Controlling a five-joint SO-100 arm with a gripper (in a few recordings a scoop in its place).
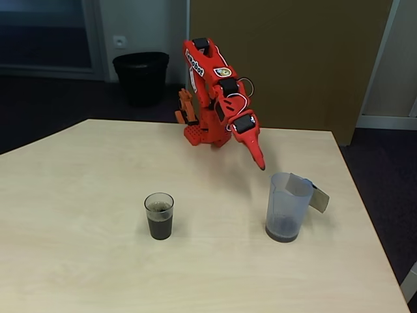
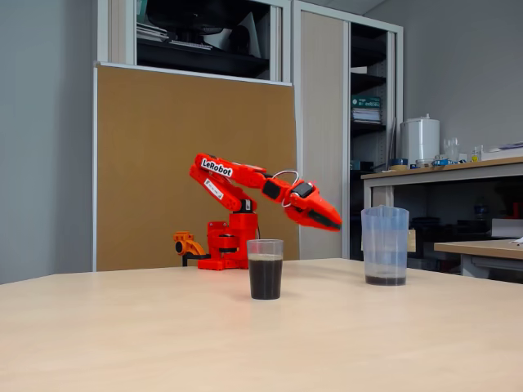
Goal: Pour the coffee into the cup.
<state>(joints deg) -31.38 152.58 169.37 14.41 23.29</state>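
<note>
The cup (image 1: 159, 216) (image 2: 265, 269), a small clear tumbler, stands upright on the table and holds dark brown coffee (image 1: 159, 226) (image 2: 265, 278) to more than half its height. A taller translucent jug (image 1: 285, 207) (image 2: 384, 245) with a flat handle stands to the right, with only a thin dark layer at its bottom. My red gripper (image 1: 260, 161) (image 2: 333, 222) hangs in the air above the table, behind and a little left of the jug, touching nothing. Its fingers lie together in both fixed views.
The red arm's base (image 1: 203, 130) (image 2: 221, 249) sits at the table's far edge. A black bin (image 1: 141, 77) stands on the floor behind. The light wood table (image 1: 78, 261) spreads wide to the left and front.
</note>
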